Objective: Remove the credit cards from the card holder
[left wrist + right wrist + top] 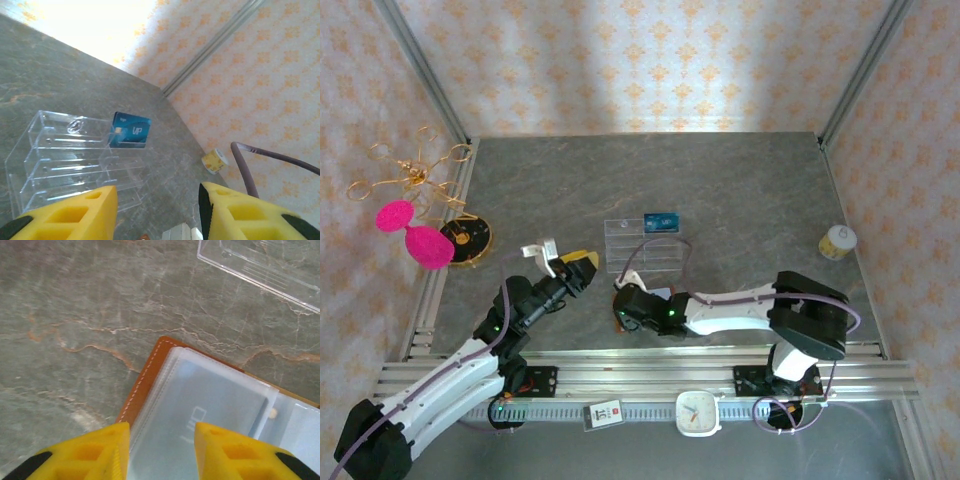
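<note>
The brown leather card holder (144, 382) lies open on the table under my right gripper (161, 440). Its frosted inner sleeve (200, 405) shows in the gap between the open yellow fingers, and a card with pale lettering shows dimly through it. From above, the right gripper (624, 300) covers most of the card holder (618, 325). A bright blue credit card (130, 131) stands in the far right slot of the clear tray (60, 160); from above the blue card (661, 221) is at the tray's back right. My left gripper (155, 212) hangs open and empty, left of the card holder (577, 263).
The clear compartment tray (640, 248) sits just behind both grippers. A yellow tub stands at the right wall. A gold wire stand, pink pads and a dark round dish (467, 237) occupy the left edge. A grey cable (250, 170) arcs beside the left gripper.
</note>
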